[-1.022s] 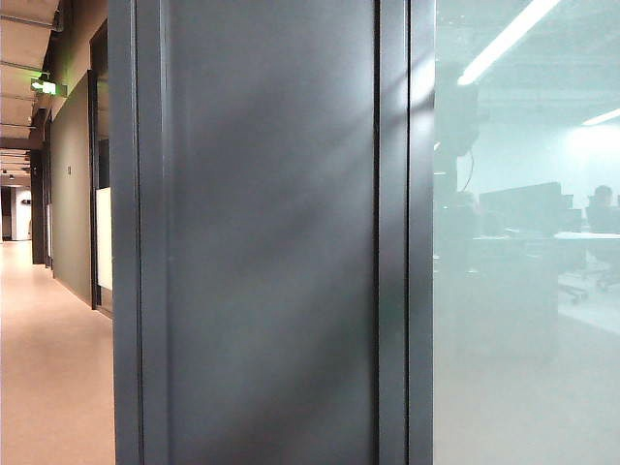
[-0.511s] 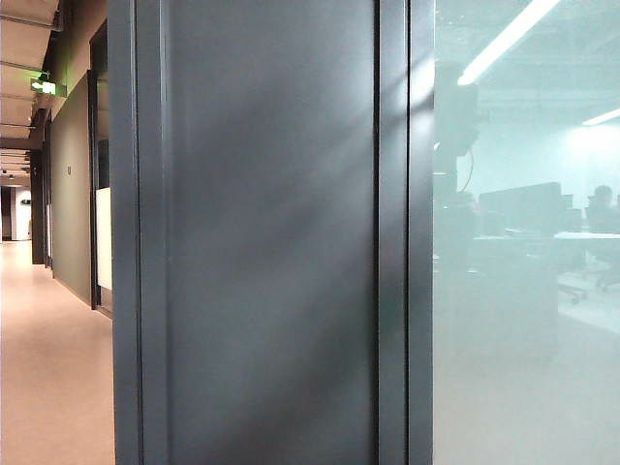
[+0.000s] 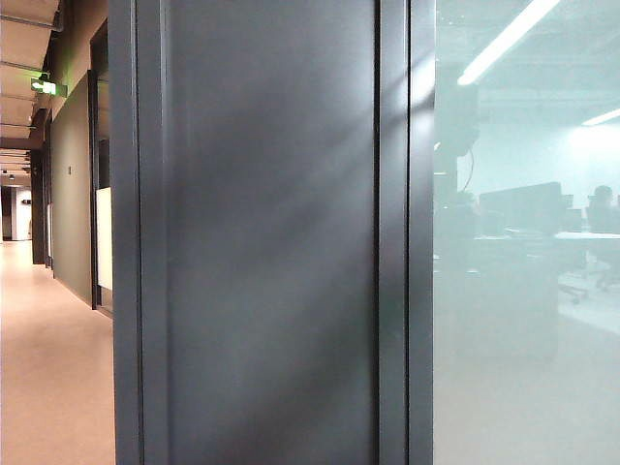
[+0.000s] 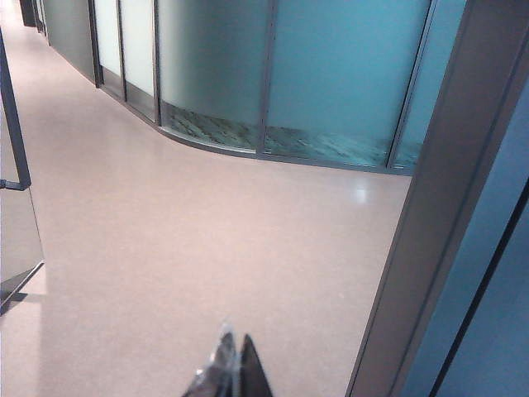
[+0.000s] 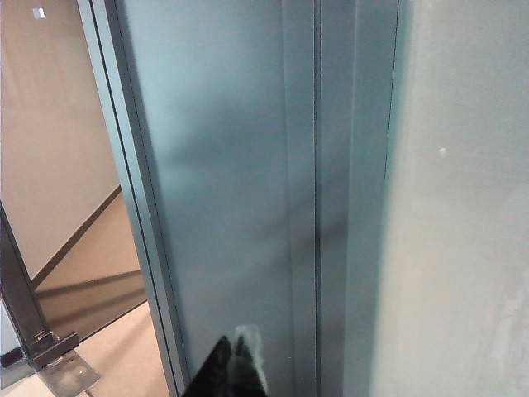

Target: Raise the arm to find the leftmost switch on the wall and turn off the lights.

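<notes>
The wall (image 3: 271,242) is a tall brushed grey metal panel with narrow vertical frame strips, filling the middle of the exterior view. No switch shows in any view. The arm appears only as a dark blurry silhouette (image 3: 455,126) with a thin cable in the frosted glass to the panel's right. Bright strip lights (image 3: 509,37) glow in that glass. My right gripper (image 5: 232,339) is shut and empty, its tips close in front of the same grey wall (image 5: 223,165). My left gripper (image 4: 237,335) is shut and empty, hanging over the pale floor (image 4: 182,248). Neither gripper itself shows in the exterior view.
A corridor (image 3: 48,368) with a green exit sign (image 3: 45,86) runs back on the left. Frosted glass (image 3: 523,291) adjoins the panel on the right. The left wrist view shows a curved glass partition (image 4: 248,74) and a grey metal post (image 4: 446,207).
The arm's dark silhouette in the glass has not shifted. Everything else looks the same.
</notes>
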Motion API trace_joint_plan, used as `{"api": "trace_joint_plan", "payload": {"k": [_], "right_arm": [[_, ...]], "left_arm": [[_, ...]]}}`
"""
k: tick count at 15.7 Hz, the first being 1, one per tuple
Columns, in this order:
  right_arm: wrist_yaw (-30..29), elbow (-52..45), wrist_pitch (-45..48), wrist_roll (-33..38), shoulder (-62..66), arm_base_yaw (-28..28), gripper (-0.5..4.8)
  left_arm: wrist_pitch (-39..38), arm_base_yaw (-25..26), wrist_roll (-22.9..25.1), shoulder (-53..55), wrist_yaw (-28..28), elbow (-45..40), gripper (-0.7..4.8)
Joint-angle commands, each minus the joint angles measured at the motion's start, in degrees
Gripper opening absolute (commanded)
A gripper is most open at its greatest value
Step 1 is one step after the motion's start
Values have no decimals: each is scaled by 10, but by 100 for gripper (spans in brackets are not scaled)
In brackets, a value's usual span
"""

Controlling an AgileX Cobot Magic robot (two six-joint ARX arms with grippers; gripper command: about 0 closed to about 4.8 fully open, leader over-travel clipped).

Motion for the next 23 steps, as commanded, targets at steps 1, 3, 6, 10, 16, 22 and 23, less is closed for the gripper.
{"api": "trace_joint_plan", "payload": {"k": [1, 3, 6, 10, 16, 22, 23], "right_arm": [[0, 2, 8, -2, 0, 1, -1], [0, 2, 8, -1, 0, 1, -1], [0, 2, 7, -2, 0, 1, -1], [189, -1, -60, -35, -43, -53, -1], [365, -120, -45, -34, -136, -138, -1], [358, -211, 23, -27, -166, -133, -1], [344, -224, 46, -21, -170, -130, -1]], "left_arm": [[5, 0, 2, 0, 3, 1, -5], [5, 0, 2, 0, 3, 1, -5], [5, 0, 2, 0, 3, 1, -5], [5, 0, 2, 0, 2, 1, -5], [5, 0, 2, 0, 2, 1, -5], [5, 0, 2, 0, 2, 1, -5], [5, 0, 2, 0, 2, 1, -5]]}}
